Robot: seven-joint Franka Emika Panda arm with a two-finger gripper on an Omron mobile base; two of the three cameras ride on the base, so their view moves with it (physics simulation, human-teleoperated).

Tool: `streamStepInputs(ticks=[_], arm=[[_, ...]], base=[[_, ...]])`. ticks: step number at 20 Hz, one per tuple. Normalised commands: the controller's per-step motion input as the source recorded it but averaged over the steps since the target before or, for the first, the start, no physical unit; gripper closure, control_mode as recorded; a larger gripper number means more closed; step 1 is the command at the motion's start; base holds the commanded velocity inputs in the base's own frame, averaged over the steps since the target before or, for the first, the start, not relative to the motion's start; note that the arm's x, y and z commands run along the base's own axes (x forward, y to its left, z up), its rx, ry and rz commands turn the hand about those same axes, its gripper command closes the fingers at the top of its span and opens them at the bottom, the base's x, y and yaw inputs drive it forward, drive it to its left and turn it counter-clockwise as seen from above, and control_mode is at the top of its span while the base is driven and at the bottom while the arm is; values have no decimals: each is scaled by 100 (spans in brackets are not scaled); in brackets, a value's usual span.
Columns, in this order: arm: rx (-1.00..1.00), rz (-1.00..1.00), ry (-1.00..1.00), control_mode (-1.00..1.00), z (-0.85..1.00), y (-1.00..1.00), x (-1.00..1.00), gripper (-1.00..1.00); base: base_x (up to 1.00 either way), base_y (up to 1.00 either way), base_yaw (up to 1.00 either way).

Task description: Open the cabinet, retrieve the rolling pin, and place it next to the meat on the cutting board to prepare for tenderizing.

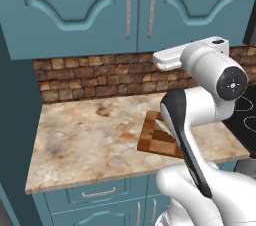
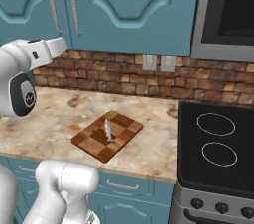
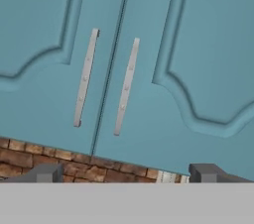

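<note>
The teal-blue cabinet [image 3: 149, 69] hangs closed above the counter, its two arched-panel doors meeting at a thin centre seam, a long silver bar handle [image 3: 85, 78] on the left door and a matching right handle [image 3: 126, 86] just beside it across the seam. In the hand view both handles run at a slight slant, and the gripper [image 3: 126, 172] faces the doors with its two dark fingertips [image 3: 45, 172] set wide apart and nothing between them, clear of the handles. Below the doors a strip of brown brick backsplash [image 2: 124, 82] runs along the wall, carrying two pale wall outlets [image 2: 158, 62]. On the mottled stone countertop [image 1: 85, 135] lies the cutting board [image 2: 107, 135], a chequered block of dark and reddish wood turned corner-on to the counter's front edge, with the meat [image 2: 108, 130], a small pale shiny strip, resting on its lighter centre. The rolling pin cannot be seen with the doors shut. In the left base view the white arm [image 1: 200, 105] rises in front of the board and hides its right part, the wrist lifted to the level of the cabinet's lower edge. Right of the counter sits a black stovetop [image 2: 218, 143] with two ringed burners, a dark microwave [image 2: 228, 10] mounted above it, and teal drawers [image 1: 95, 195] with short handles run under the counter.
</note>
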Motion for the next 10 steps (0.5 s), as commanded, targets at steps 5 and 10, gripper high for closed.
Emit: streamStepInputs(ticks=[5, 10], arm=[[2, 0, 2, -100, 0, 0, 30, -100], [2, 0, 2, -100, 0, 7, 58, -100]], base=[[0, 0, 0], [0, 0, 0]])
